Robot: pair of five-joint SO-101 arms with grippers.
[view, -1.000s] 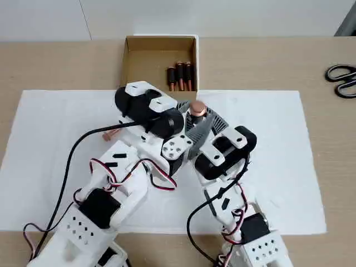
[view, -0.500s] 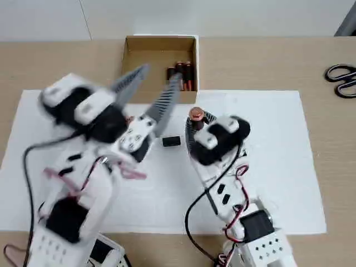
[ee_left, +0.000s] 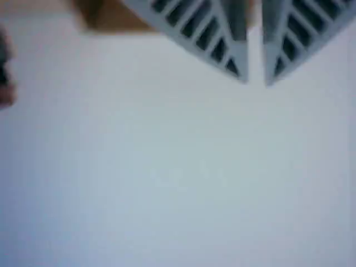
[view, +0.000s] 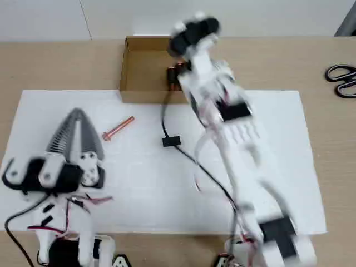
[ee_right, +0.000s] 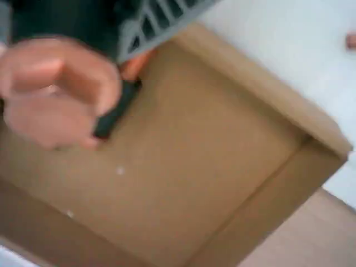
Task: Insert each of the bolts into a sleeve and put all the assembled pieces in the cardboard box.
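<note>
My right gripper (ee_right: 111, 61) is clamped on an assembled piece (ee_right: 61, 94), hanging over the inside of the box (view: 143, 65) and not yet set down. More finished pieces (view: 173, 77) lie inside the box, partly under the arm. Outside the box, on the paper (view: 278, 167), one bare bolt (view: 118, 128) and one sleeve (view: 171, 141) lie apart. By my reckoning that leaves this drop and one more assembly. My left gripper (view: 78, 113), farther from the box than the bolt, is pinched nearly closed on nothing.
</note>
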